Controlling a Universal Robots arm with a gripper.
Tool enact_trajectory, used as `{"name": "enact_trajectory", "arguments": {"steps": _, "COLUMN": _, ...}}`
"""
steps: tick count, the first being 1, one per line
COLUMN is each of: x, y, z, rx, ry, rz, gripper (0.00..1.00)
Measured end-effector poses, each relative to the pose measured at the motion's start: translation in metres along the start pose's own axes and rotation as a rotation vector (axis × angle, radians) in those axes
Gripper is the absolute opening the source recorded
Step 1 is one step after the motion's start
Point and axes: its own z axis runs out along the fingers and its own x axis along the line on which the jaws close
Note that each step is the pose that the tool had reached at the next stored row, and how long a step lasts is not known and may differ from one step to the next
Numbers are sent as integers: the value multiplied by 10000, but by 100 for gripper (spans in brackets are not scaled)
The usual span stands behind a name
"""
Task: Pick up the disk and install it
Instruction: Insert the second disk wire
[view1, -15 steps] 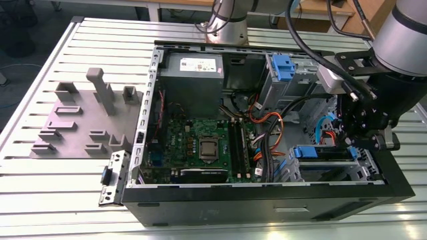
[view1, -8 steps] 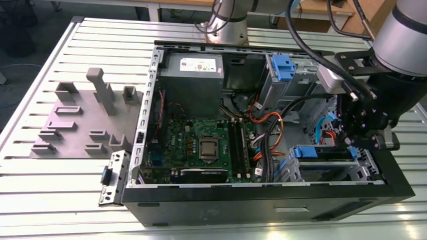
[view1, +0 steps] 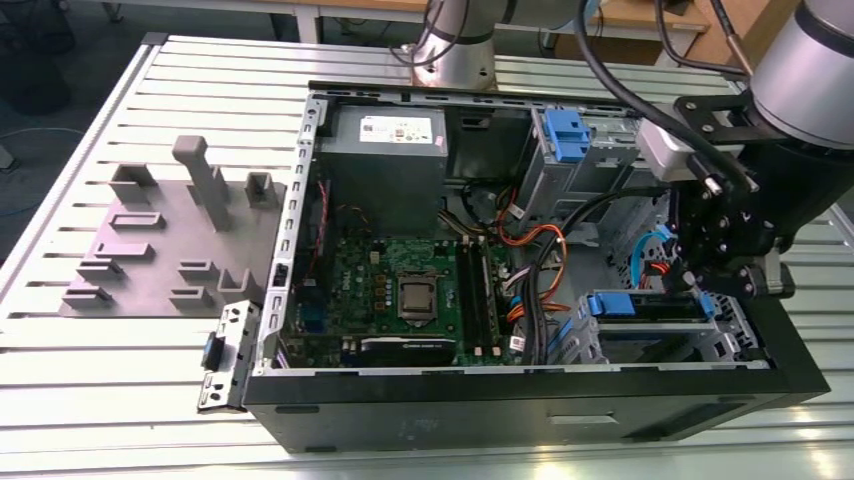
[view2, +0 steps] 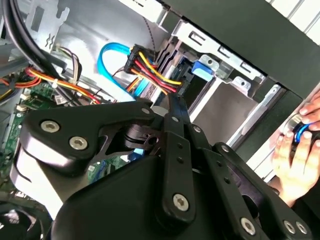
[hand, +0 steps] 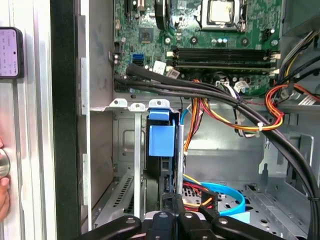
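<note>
The open computer case (view1: 534, 400) lies on its side on the slatted worktop (view1: 120, 400), and the arm has the tool (view1: 727, 290) down inside the case at the exterior view's right, beside the drive cage (view1: 654, 335). The disk (view1: 650, 308) sits in that cage with its blue bracket facing out; in the first wrist view the disk (hand: 161, 145) stands edge-on in its slot between the cage rails, just ahead of the tool (hand: 175, 220). The tool's fingers look drawn together there, tips touching or nearly so and close to the disk's near edge, though whether they press on it cannot be told. The disk appears mostly seated, so the work in hand seems to be the last of the seating. Doing that well would mean a straight push along the rails with no twist, and keeping clear of the bundle of red, yellow and black wires (hand: 235, 115) and the blue cable (hand: 225, 195) that run close by. A person's hand (view2: 297, 150) rests outside the case wall in the second wrist view.
</note>
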Motion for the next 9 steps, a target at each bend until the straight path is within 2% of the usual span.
{"name": "enact_trajectory", "arguments": {"steps": 2, "x": 2, "y": -2, "z": -41, "rx": -50, "ry": -8, "rz": 0, "gripper": 11}}
{"name": "enact_trajectory", "arguments": {"steps": 9, "x": 4, "y": -21, "z": -243, "rx": -81, "ry": -8, "rz": -2, "gripper": 11}}
